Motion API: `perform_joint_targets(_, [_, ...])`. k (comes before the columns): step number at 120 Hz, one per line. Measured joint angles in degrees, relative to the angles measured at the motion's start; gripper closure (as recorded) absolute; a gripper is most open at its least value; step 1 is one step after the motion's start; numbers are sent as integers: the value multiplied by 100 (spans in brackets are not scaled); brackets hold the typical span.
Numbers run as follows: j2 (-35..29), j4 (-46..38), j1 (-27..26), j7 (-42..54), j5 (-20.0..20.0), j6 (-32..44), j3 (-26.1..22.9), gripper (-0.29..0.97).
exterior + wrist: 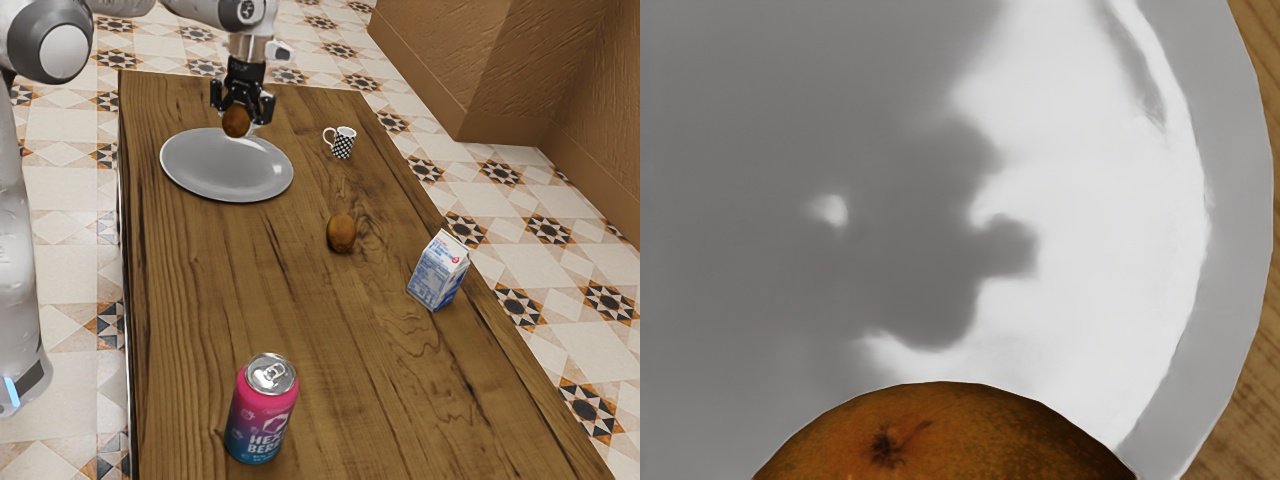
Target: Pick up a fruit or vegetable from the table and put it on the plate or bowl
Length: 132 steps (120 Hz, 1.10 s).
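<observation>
A brown kiwi [236,121] hangs in my gripper [240,112], whose black fingers are shut on it from both sides, just above the far edge of the grey plate [215,170]. In the wrist view the held kiwi [940,435] appears as a large brown-orange round shape, with the plate [1120,230] spread beneath it and my hand's shadow falling on the plate. A second brown kiwi [341,232] lies on the wooden table toward the exterior view's right of the plate.
A small checkered mug [341,142] stands right of the plate. A blue-and-white milk carton [438,270] sits near the table's right edge. A pink soda can [261,408] stands near the front. Bare wood [200,290] lies between plate and can.
</observation>
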Motion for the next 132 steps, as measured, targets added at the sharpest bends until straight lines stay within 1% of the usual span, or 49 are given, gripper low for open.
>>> perform_joint_targets(52, [316, -3, 157, 83, 40, 15, 10, 38])
perform_joint_targets(68, [334, -3, 174, 98, 36, 20, 15, 38])
perform_joint_targets(92, [336, -6, 69, 112, 21, 23, 165, 38])
perform_joint_targets(123, [379, -6, 206, 125, 2, 25, 179, 38])
perform_joint_targets(128, [401, -7, 248, 126, -6, 25, 180, 36])
perform_joint_targets(132, [424, -7, 287, 118, -14, 23, 178, 32])
